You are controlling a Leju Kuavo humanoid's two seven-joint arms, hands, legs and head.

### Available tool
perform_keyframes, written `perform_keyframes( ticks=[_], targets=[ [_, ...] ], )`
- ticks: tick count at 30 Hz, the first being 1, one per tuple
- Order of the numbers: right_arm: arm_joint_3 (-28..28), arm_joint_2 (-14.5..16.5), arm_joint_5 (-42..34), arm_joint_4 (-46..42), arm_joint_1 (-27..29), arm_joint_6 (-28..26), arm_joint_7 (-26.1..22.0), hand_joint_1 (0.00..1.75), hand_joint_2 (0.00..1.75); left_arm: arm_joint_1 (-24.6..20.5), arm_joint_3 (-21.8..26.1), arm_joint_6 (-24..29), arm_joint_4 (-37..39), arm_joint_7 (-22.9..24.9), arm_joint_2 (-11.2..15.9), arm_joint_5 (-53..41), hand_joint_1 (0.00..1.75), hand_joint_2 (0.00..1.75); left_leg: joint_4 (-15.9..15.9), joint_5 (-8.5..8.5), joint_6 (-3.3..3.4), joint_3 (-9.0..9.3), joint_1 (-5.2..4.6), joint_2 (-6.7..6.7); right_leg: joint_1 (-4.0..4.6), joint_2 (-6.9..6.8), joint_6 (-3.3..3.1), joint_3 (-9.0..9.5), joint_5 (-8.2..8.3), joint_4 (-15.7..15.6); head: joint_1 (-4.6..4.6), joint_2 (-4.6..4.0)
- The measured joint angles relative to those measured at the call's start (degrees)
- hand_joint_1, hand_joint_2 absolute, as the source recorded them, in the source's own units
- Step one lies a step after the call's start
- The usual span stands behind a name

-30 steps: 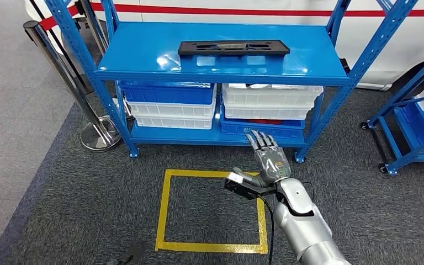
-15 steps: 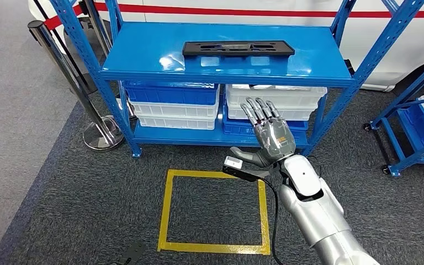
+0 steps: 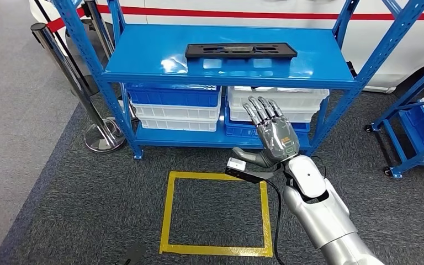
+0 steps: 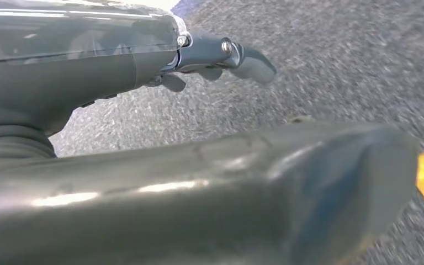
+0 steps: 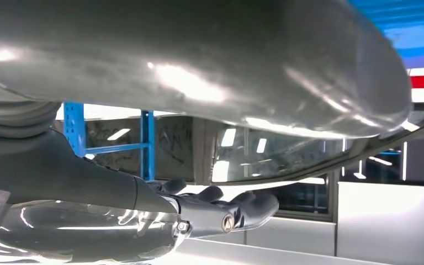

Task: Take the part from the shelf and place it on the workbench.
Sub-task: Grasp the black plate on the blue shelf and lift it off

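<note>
**Blue shelf, grey floor, one hand up**

Grey carpet (image 3: 61,210) covers the floor, and a paler grey strip runs down the left of the frame. A yellow tape square (image 3: 216,212) is stuck on it in the lower middle. Behind it stands a blue shelf (image 3: 143,61). The long black part (image 3: 241,51) lies flat on the top board, upper middle. Blue and white bins (image 3: 176,105) are stacked underneath. A shiny metal post (image 3: 72,83) stands at upper left. A second blue rack (image 3: 414,127) is at the right edge.

The right hand (image 3: 270,135) is raised in front of the bins, fingers spread, holding nothing, well below the part. The left hand (image 4: 143,61) hangs over the carpet, fingers loose, holding nothing.
</note>
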Motion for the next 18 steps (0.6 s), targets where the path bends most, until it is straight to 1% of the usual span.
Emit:
perform_keyframes(
  ticks=[1,2,3,5,6,7,8,9,10,11,12,13,14,16,17,18],
  targets=[
    [0.08,-0.19,-0.08,-0.05,-0.01,-0.03,-0.01,0.0,0.0,0.01,0.03,0.01,0.0,0.0,0.01,0.0,0.0,0.0,-0.18,0.13,0.4,0.03,0.01,-0.01,-0.11,0.0,0.32,-0.13,-0.35,0.33,0.01,0.0],
    [0.16,-0.37,-0.11,-0.09,-0.05,-0.08,-0.01,0.0,0.0,-0.03,0.05,0.02,0.0,0.0,0.02,0.0,0.0,0.0,-0.38,0.27,0.79,0.07,0.06,-0.01,-0.22,0.0,0.62,-0.65,-1.22,1.48,0.01,0.0],
    [0.24,-0.55,-0.13,-0.12,-0.07,-0.11,-0.02,0.0,0.0,-0.09,0.08,0.02,0.0,0.0,0.02,-0.01,0.0,0.0,-0.55,0.38,1.1,0.11,0.13,0.0,-0.32,0.01,0.87,-1.78,-2.72,3.93,0.02,0.0],
    [0.38,-0.88,-0.14,-0.14,0.06,-0.14,-0.04,0.0,0.0,-0.11,0.09,0.03,0.01,0.0,0.02,-0.01,0.0,0.0,-0.56,0.39,1.39,0.06,0.06,0.01,-0.41,0.0,1.22,-5.47,-6.4,11.57,0.02,0.0],
    [0.45,-1.0,-0.14,-0.14,0.21,-0.13,-0.05,0.0,0.0,-0.08,0.1,0.03,0.02,0.0,0.02,-0.01,0.0,0.0,-0.55,0.37,1.43,0.05,0.0,0.01,-0.44,-0.01,1.31,-7.22,-7.52,14.96,0.02,0.0],
    [0.53,-1.1,-0.14,-0.14,0.33,-0.13,-0.05,0.0,0.0,-0.05,0.1,0.03,0.02,0.0,0.02,-0.02,0.0,0.0,-0.53,0.35,1.45,0.05,-0.06,-0.01,-0.43,-0.01,1.29,-8.15,-7.56,16.55,0.02,0.0],
    [0.61,-1.19,-0.14,-0.14,0.39,-0.13,-0.05,0.0,0.0,-0.05,0.11,0.03,0.02,0.0,0.02,-0.02,0.0,0.0,-0.52,0.34,1.45,0.08,-0.12,-0.06,-0.42,0.0,1.14,-7.93,-6.42,15.77,0.02,0.0],
    [0.68,-1.26,-0.14,-0.14,0.39,-0.13,-0.05,0.0,0.0,-0.07,0.11,0.02,0.02,-0.01,0.02,-0.03,0.0,0.0,-0.51,0.32,1.44,0.15,-0.2,-0.13,-0.37,0.0,0.87,-6.63,-4.45,12.89,0.02,0.0],
    [0.74,-1.36,-0.15,-0.14,0.34,-0.13,-0.04,0.0,0.0,-0.09,0.12,-0.01,0.02,-0.01,0.01,-0.04,0.0,0.0,-0.51,0.28,1.4,0.23,-0.25,-0.21,-0.24,0.01,0.44,-4.62,-2.23,8.65,0.02,0.0],
    [0.8,-1.44,-0.15,-0.14,0.28,-0.14,-0.04,0.0,0.0,-0.12,0.13,-0.04,0.03,-0.02,-0.02,-0.04,0.0,0.0,-0.47,0.22,1.28,0.25,-0.41,-0.27,-0.04,-0.01,0.04,-2.68,-0.63,4.62,0.02,0.0],
    [0.85,-1.51,-0.16,-0.14,0.23,-0.14,-0.03,0.0,0.0,-0.14,0.13,-0.07,0.04,-0.04,-0.03,-0.05,0.0,0.0,-0.43,0.17,1.1,0.23,-0.5,-0.29,0.15,-0.04,-0.25,-1.35,0.29,1.77,0.02,0.0],
    [0.92,-1.56,-0.17,-0.14,0.21,-0.15,-0.03,0.0,0.0,-0.15,0.14,-0.11,0.05,-0.05,-0.05,-0.07,0.0,0.0,-0.41,0.12,0.86,0.18,-0.53,-0.28,0.35,-0.04,-0.45,-0.69,0.55,0.27,0.02,0.0],
    [0.98,-1.62,-0.18,-0.14,0.22,-0.15,-0.03,0.0,0.0,-0.17,0.14,-0.17,0.07,-0.06,-0.05,-0.09,0.0,0.0,-0.44,0.11,0.57,0.14,-0.56,-0.24,0.48,-0.05,-0.52,-0.63,0.41,-0.01,0.02,0.0],
    [1.09,-1.72,-0.21,-0.15,0.26,-0.16,-0.03,0.0,0.0,-0.19,0.15,-0.28,0.08,-0.07,-0.03,-0.16,0.0,0.0,-0.35,-0.13,-0.05,0.18,-0.57,-0.17,0.28,0.0,-0.89,-0.49,0.65,-0.43,0.01,0.0],
    [1.12,-1.77,-0.24,-0.16,0.25,-0.16,-0.03,0.0,0.0,-0.21,0.15,-0.33,0.09,-0.07,-0.01,-0.18,0.0,0.0,0.49,-0.84,-0.33,-0.13,-0.58,-0.12,0.08,-0.04,-1.17,-0.3,0.79,-0.71,0.0,0.0],
    [1.15,-1.77,-0.27,-0.17,0.24,-0.17,-0.03,0.0,0.0,-0.25,0.15,-0.35,0.09,-0.06,0.01,-0.2,0.0,0.0,2.45,-2.11,-0.59,-0.94,-0.56,-0.07,-0.12,-0.09,-1.44,-0.12,0.91,-0.99,0.0,0.0]
  ],
)
